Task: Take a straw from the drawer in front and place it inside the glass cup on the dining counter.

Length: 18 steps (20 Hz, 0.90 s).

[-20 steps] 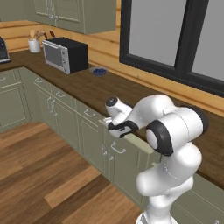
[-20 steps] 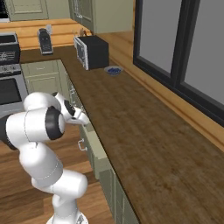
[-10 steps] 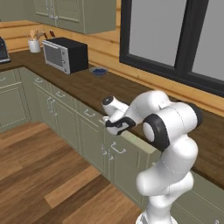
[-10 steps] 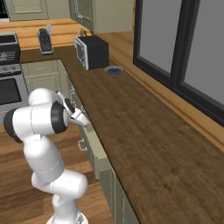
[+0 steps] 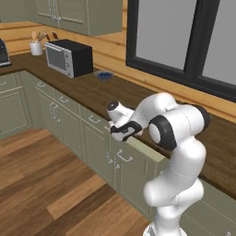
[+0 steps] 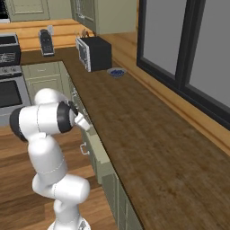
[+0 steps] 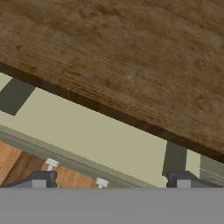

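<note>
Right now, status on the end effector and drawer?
End effector open, empty, over the drawer. Drawer pulled partway out from under the worktop. Straw not made out. Nothing blocking.

Log-panel wall [image 5: 110,50] is running behind a dark wood desk [image 5: 92,92] over sage-green cabinets [image 5: 64,120]. Large dark-framed window [image 5: 184,41] is sitting above the desk, panes showing flat grey. Black microwave [image 5: 69,57] is standing at the far end, a white utensil holder [image 5: 35,47] just beside it, a small blue bowl [image 5: 104,74] near it. Upper cabinets [image 5: 73,14] are hanging overhead. Stove [image 6: 9,76] is showing at the far left. Wood plank floor [image 5: 41,184] is glowing warm, evenly lit.
</note>
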{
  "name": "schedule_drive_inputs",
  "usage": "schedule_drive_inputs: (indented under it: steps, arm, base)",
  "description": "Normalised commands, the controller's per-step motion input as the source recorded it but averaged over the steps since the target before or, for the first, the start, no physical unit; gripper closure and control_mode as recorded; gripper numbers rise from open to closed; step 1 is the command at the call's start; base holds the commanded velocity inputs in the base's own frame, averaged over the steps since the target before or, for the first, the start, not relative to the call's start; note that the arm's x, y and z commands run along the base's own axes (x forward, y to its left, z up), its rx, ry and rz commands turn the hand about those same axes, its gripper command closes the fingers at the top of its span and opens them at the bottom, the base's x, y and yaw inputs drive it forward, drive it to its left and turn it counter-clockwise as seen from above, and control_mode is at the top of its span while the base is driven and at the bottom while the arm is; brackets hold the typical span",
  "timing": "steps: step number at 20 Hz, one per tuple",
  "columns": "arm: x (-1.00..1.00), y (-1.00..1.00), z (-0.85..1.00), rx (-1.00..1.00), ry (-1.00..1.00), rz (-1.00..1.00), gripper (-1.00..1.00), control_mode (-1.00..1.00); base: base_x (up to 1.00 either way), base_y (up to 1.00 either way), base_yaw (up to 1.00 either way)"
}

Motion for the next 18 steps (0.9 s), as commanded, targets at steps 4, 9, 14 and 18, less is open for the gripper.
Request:
schedule_drive_inputs:
  steps: [4,9,14,18]
  arm:
    - [0.1,-0.13,-0.26,0.03,-0.1,-0.02,-1.0,-1.0]
    - [0.0,-0.06,-0.35,0.02,-0.13,0.0,-1.0,-1.0]
    - [0.21,-0.11,-0.38,0.02,-0.07,-0.01,-1.0,-1.0]
    - [0.36,-0.16,-0.28,0.06,0.0,-0.02,-1.0,-1.0]
  base:
    - [0.0,0.0,0.0]
    - [0.0,0.0,0.0]
    - [0.0,0.0,0.0]
    - [0.0,0.0,0.0]
